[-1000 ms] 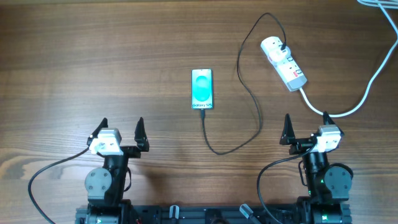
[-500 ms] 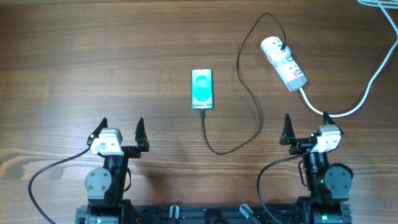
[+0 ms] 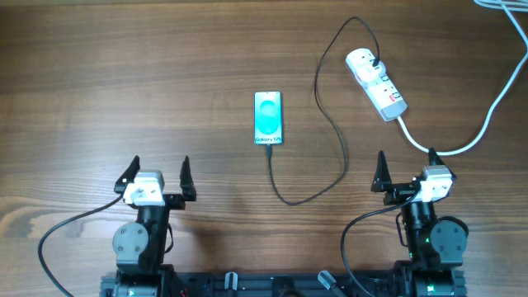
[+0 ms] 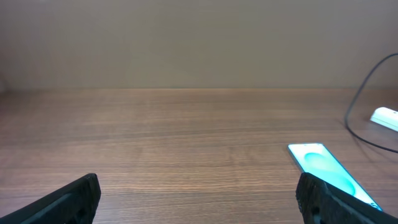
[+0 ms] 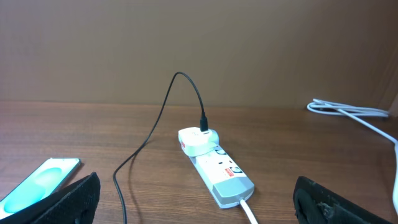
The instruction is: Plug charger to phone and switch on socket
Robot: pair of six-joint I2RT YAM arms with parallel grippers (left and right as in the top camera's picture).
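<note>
The phone [image 3: 268, 118] lies flat mid-table with its teal screen lit; it also shows in the left wrist view [image 4: 326, 171] and the right wrist view [image 5: 37, 184]. The charger cable [image 3: 332, 132] runs from a white adapter on the socket [image 3: 376, 82], loops down, and its tip [image 3: 269, 152] sits at the phone's near edge. The socket shows in the right wrist view [image 5: 214, 165] with the cable [image 5: 149, 134]. My left gripper [image 3: 157, 177] is open and empty, near the front left. My right gripper [image 3: 405, 175] is open and empty, near the front right.
A thick white lead [image 3: 487, 115] runs from the socket's near end off to the back right, also seen in the right wrist view [image 5: 351, 111]. The table is brown wood, with a plain wall behind it.
</note>
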